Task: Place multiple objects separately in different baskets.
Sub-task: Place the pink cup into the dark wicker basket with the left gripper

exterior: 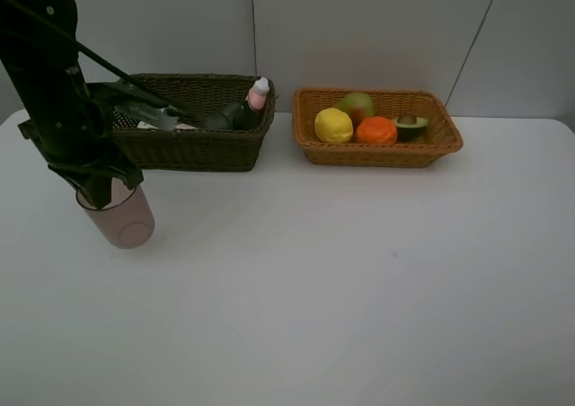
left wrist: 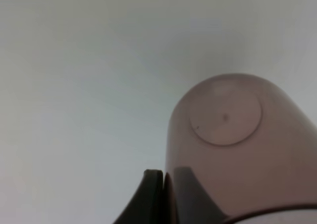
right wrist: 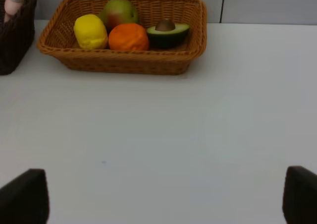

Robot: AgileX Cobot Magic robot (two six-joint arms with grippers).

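A translucent pinkish cup is held just above the white table in front of the dark basket. My left gripper is shut on the cup's rim, one finger outside the wall and one inside. A pink bottle and a dark green pump bottle lie in the dark basket. The light basket holds a lemon, a mango, an orange and an avocado half. My right gripper is open and empty over bare table.
The two baskets stand side by side along the back of the table, near the wall. In the right wrist view, a corner of the dark basket shows beside the light one.
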